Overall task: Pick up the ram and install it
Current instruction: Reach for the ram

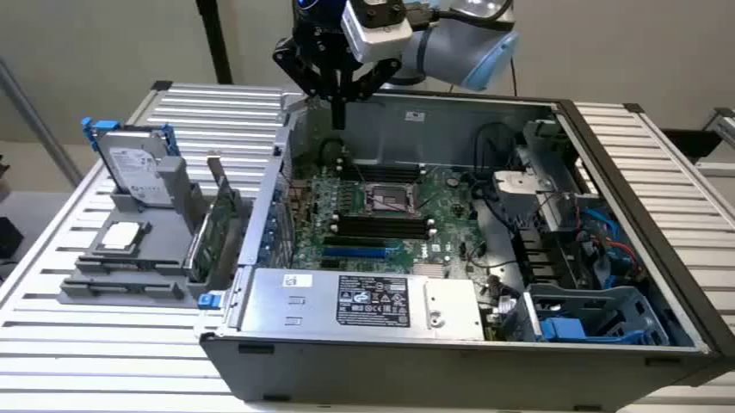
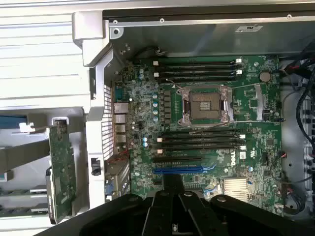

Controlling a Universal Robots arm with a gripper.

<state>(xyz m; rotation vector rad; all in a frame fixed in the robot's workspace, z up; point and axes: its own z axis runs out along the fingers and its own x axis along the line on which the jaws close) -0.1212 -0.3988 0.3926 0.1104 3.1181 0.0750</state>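
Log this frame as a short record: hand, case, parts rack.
hand: above the open computer case, clear of the motherboard
motherboard: CPU socket without cooler, black memory slots on two sides
rack, exterior view's left: hard drive upright, green expansion card upright
case front: power supply

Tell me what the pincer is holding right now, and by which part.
It is holding nothing. The pincer hangs over the open computer case, above the motherboard.
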